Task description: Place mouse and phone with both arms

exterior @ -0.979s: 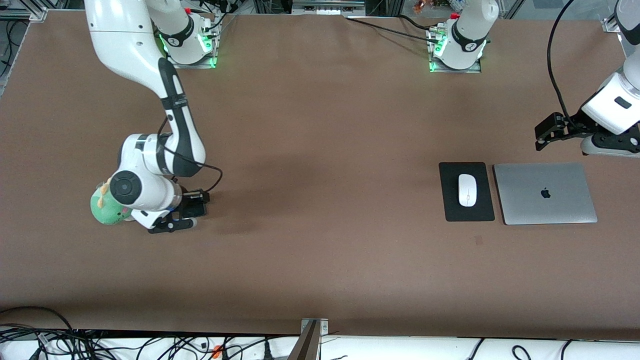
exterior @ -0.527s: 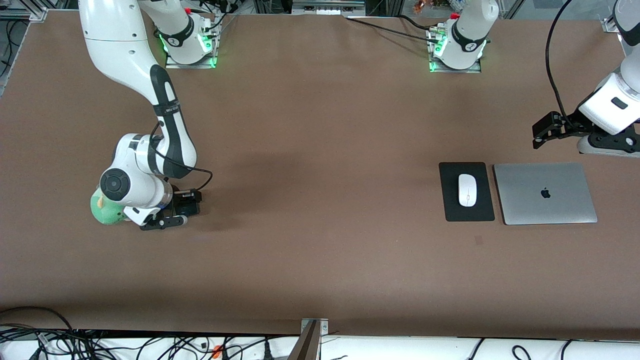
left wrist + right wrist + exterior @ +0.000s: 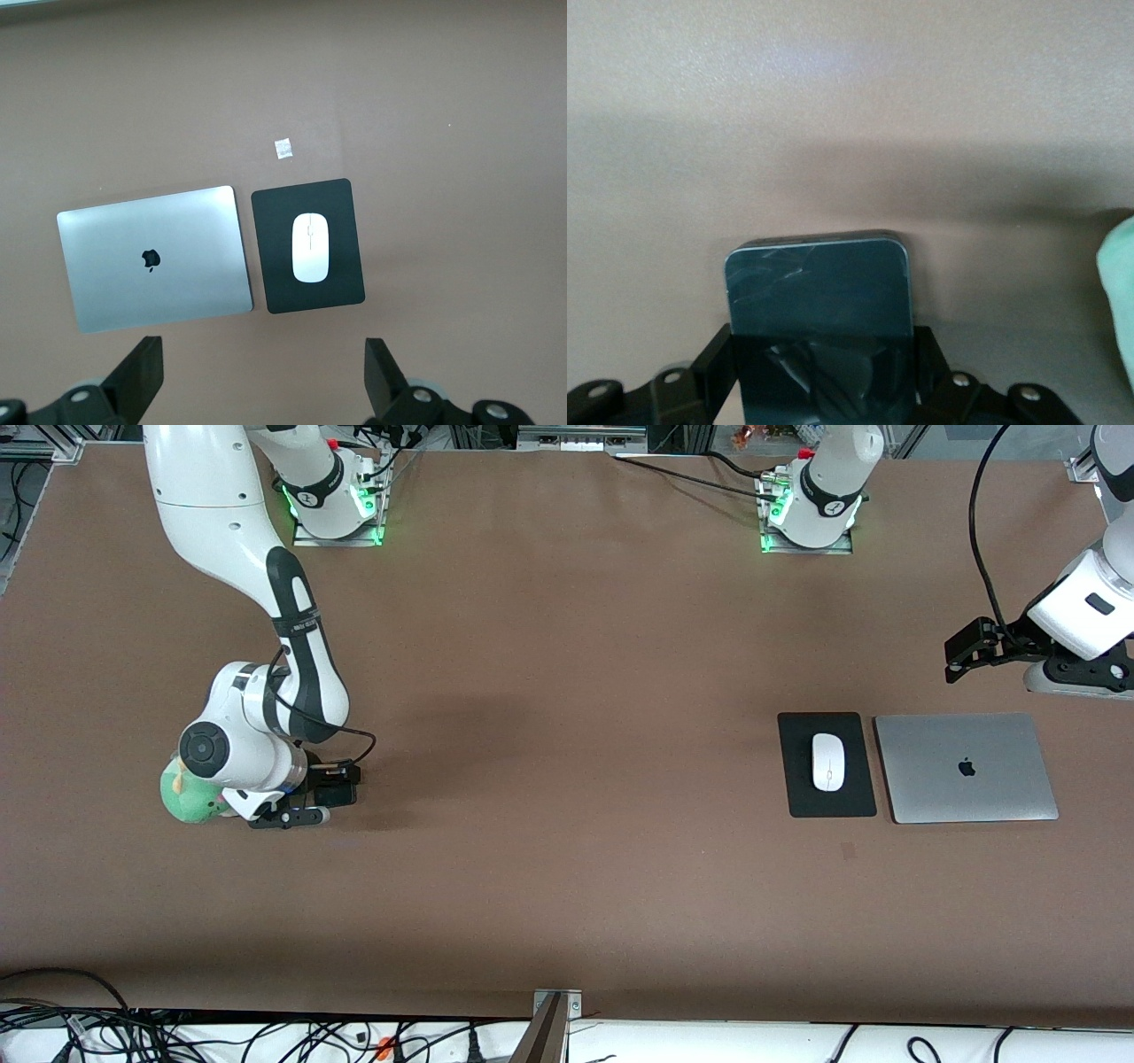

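Two things matter to me now. Nearest the front camera, at about eight o'clock on the brown table, the right gripper is clamping the small black, nearly square flat phone low at the surface, just beside a green plush toy. I cannot tell whether the phone is touching the table.

At four o'clock, the small white glossy oval mouse is lying on a flat black rectangular mouse pad, its long axis running twelve to six, beside a closed silver laptop.

The left gripper is hovering with its fingers spread wide. The mouse is lying between seven and eight o'clock from it, and the left arm is far the nearer. I judge the fingers are already lined up across the mouse's narrow width.

Compared with a second ago, the right gripper has slid toward the plush toy; the left one has barely shifted, and the mouse has not moved.
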Available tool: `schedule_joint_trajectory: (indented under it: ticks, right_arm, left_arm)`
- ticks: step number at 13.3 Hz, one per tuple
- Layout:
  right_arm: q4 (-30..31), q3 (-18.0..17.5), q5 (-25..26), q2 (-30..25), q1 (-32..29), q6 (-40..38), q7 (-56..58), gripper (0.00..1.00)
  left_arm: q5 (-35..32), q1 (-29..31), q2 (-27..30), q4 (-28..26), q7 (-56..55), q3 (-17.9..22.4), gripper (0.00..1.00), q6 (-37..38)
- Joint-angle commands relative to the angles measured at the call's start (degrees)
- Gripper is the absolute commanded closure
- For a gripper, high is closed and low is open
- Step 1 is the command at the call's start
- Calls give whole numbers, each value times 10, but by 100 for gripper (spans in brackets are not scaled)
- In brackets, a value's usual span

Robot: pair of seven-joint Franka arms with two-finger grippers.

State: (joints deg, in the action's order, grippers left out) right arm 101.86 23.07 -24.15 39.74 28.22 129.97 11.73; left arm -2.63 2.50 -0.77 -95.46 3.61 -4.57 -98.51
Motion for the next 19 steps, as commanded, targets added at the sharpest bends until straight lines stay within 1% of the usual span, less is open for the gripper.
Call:
schedule_joint_trajectory:
  ticks: [1,4,5,6,7,8,9,10,13,16,17,18,19]
  right_arm:
    - [1,-6,-10,-34,3,-17,-18,0]
    - [-2,0,-5,-89,5,-73,-26,0]
    - [0,10,4,-113,6,-92,-26,0]
    - [3,14,23,-151,9,-116,-29,0]
    - [4,16,46,-188,9,-148,-55,0]
    - [1,18,79,-223,9,-186,-79,0]
    - [-3,17,106,-253,9,-214,-94,0]
    - [-4,15,122,-278,9,-232,-105,0]
    - [-6,14,135,-337,9,-275,-113,0]
    - [-6,14,168,-372,9,-299,-108,0]
    - [-6,8,177,-375,7,-305,-113,0]
    - [-6,-24,189,-379,-12,-314,-123,0]
    - [-6,-78,207,-389,-69,-322,-130,0]
  left_arm:
    - [10,1,5,10,13,1,0,13]
    - [10,1,5,10,13,3,0,19]
    - [10,1,5,11,13,1,0,19]
    - [10,0,5,11,12,0,0,19]
    - [10,0,5,12,12,0,0,19]
    - [10,0,5,12,12,0,0,19]
    - [10,0,5,11,11,0,0,19]
    - [10,0,5,11,11,0,0,19]
    - [10,-4,5,11,7,-1,0,20]
    - [9,0,8,12,14,-3,0,28]
    - [9,1,9,17,12,-2,0,42]
    - [9,1,10,21,6,-1,0,65]
    - [9,1,12,22,6,0,0,74]
